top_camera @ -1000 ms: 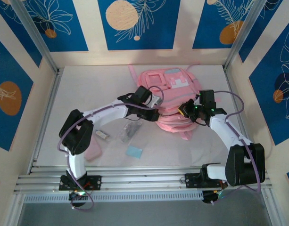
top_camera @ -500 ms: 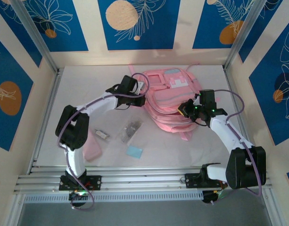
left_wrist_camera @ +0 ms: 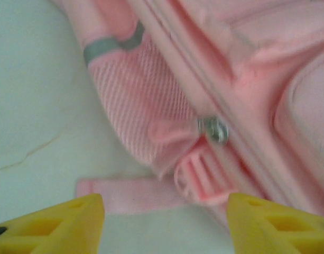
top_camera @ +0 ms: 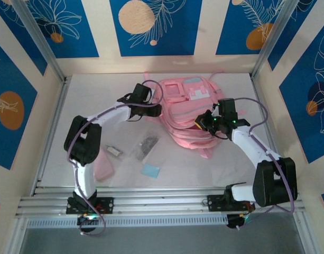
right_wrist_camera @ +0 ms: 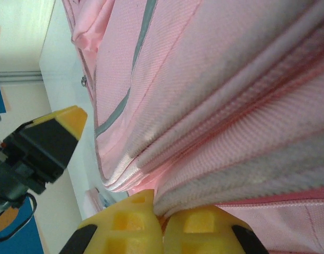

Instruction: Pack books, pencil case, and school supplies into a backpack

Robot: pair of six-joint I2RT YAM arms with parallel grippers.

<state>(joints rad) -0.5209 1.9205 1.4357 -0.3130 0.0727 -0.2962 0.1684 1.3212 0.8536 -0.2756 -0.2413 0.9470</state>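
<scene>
Left claw: the left gripper (left_wrist_camera: pixel 164 222) is released, yellow fingers spread wide with nothing between them, hovering just off the backpack's 9 o'clock edge.
Ahead of it: a small metal zip pull (left_wrist_camera: pixel 214 129) sits at its 1 o'clock on the seam, and a loose pink strap (left_wrist_camera: pixel 130 188) lies flat right below.
Right claw: the right gripper (right_wrist_camera: pixel 160 225) is clenched tight, and a thin fold of pink fabric runs down into the closed fingertips, so it looks like a pinch on the bag's seam at its 4 o'clock edge.
Backpack: the backpack (top_camera: pixel 185 114) lies flat toward 12 o'clock on the table (top_camera: pixel 98 106), front pockets up, and I see no gaping mouth.
Waiting goods: at the bag's 7 to 8 o'clock, well apart from it, lie the clear bag (top_camera: pixel 146 145), the blue pad (top_camera: pixel 150 170), the tiny clip (top_camera: pixel 114 151) and the pencil case (top_camera: pixel 104 166).
Step in hand: by my read, getting the bag open, one claw anchoring and the other free.
Next move: likely the left claw moves away from the backpack to the clear bag.
</scene>
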